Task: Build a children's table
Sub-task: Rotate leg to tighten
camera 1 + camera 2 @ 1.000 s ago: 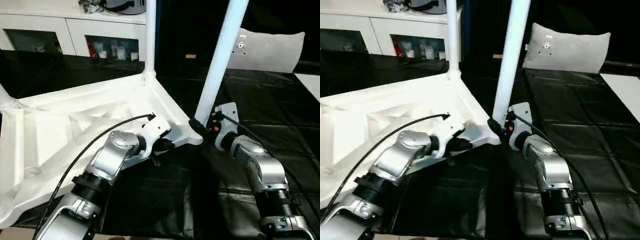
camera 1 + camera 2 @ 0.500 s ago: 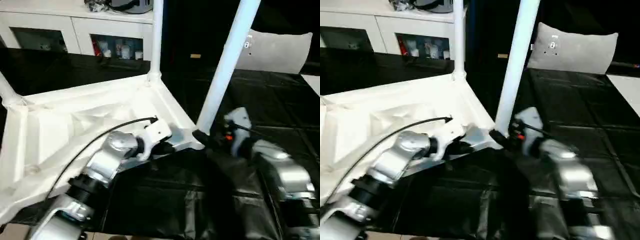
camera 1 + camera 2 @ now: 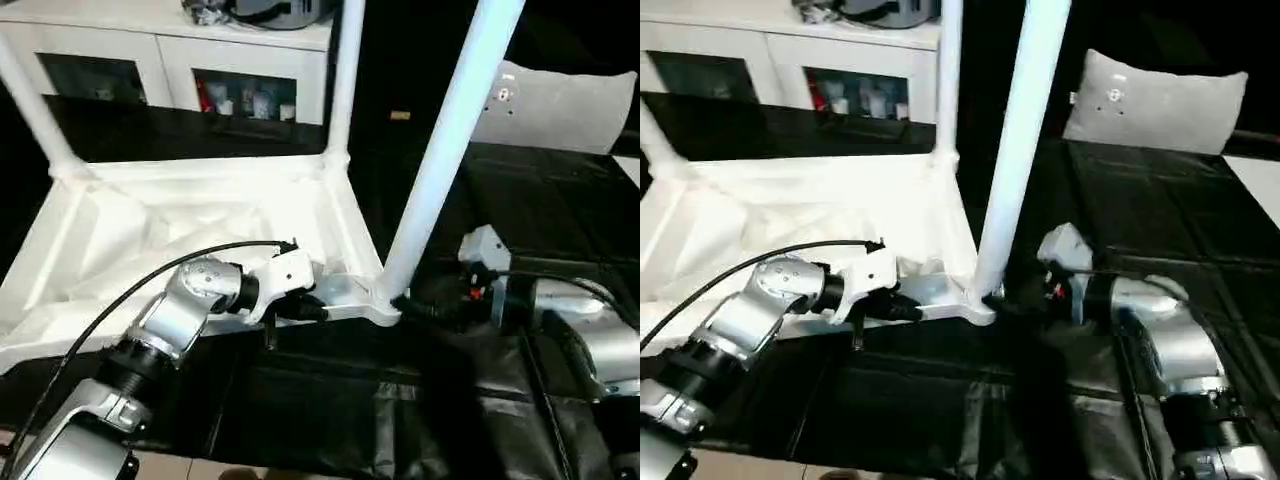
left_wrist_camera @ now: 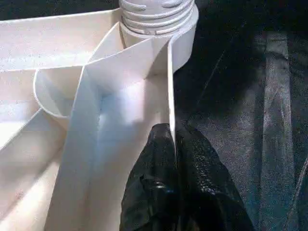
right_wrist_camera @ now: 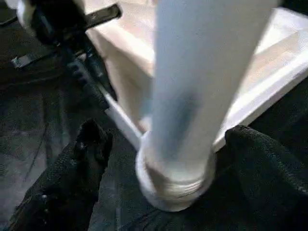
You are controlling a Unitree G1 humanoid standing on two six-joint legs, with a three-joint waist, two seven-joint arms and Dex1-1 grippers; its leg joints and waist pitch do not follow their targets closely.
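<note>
Here, the children's table lies upside down, its white tabletop (image 3: 200,215) resting ribbed side up on a black sheet (image 3: 420,400), with the near-right corner socket (image 4: 159,19) as the centre of the work; from that socket rises the near-right leg (image 3: 440,170), leaning a little, its threaded base visible in the left wrist view and not yet screwed fully in; a second leg (image 3: 343,80) stands at the corner behind it, toward the white cabinet (image 3: 170,70), and a third leg (image 3: 35,100) rises at the far corner to the left of that; the fourth corner cannot be seen, so by this showing at least three of four legs are standing and the work looks close to its end, pending the near-right leg, that corner and turning the table upright; the left gripper (image 4: 174,144) has its jaws pinched onto the tabletop's thin rim just short of the socket; the right gripper (image 5: 163,149) stands with jaws wide, one finger on either side of the leg's base, neither plainly touching it; a grey pillow (image 3: 560,105) lies beyond, well apart from the corner.
</note>
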